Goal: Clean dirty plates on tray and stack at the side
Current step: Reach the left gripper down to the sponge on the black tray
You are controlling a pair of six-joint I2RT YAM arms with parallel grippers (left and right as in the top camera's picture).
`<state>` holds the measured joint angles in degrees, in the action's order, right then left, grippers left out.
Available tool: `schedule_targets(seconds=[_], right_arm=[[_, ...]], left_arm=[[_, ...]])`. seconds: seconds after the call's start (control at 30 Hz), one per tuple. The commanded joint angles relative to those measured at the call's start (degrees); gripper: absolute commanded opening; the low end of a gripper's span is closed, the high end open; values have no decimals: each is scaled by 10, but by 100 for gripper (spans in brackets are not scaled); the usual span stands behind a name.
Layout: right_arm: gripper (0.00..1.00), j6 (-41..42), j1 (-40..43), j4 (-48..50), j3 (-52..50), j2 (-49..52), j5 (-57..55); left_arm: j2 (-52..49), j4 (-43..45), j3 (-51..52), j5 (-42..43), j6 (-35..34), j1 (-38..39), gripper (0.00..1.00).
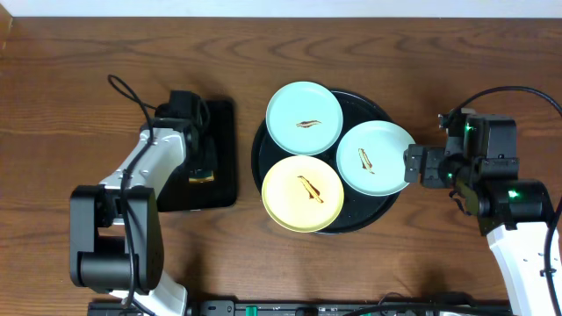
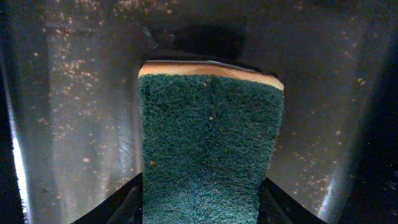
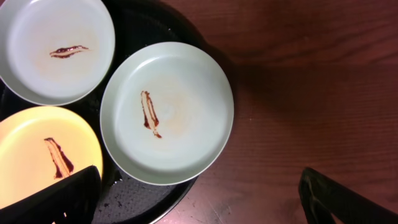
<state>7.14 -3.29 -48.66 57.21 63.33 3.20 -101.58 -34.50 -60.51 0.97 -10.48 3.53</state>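
The round black tray (image 1: 362, 107) holds three dirty plates, each with a brown smear: a mint-blue plate (image 1: 303, 117) at the back, a mint-blue plate (image 1: 373, 158) at the right and a yellow plate (image 1: 303, 191) at the front. My right gripper (image 1: 411, 165) is open and empty at the right plate's outer edge. In the right wrist view its fingers (image 3: 199, 199) straddle the tray rim (image 3: 143, 193) below that plate (image 3: 166, 112). My left gripper (image 1: 200, 167) is closing on a green-and-yellow sponge (image 2: 211, 137) down in the rectangular tray.
The smaller rectangular black tray (image 1: 224, 158) lies left of the round tray; its wet, speckled floor (image 2: 74, 124) fills the left wrist view. The back plate (image 3: 53, 50) and yellow plate (image 3: 43, 155) also show in the right wrist view. Bare wooden table (image 1: 457, 70) surrounds both trays.
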Motion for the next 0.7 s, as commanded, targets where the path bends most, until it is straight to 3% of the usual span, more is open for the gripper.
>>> schedule_targets(seconds=[0.0, 0.1, 0.37, 0.67], right_arm=[[99, -5, -3, -2, 11, 0, -2], [99, -5, -3, -2, 11, 0, -2], [99, -5, -3, -4, 11, 0, -2], [99, -6, -3, -4, 11, 0, -2]], left_arm=[[-7, -1, -5, -53, -3, 12, 52], [-7, -2, -5, -62, -8, 16, 50], [-8, -3, -5, -62, -11, 17, 8], [-11, 7, 13, -62, -12, 17, 8]])
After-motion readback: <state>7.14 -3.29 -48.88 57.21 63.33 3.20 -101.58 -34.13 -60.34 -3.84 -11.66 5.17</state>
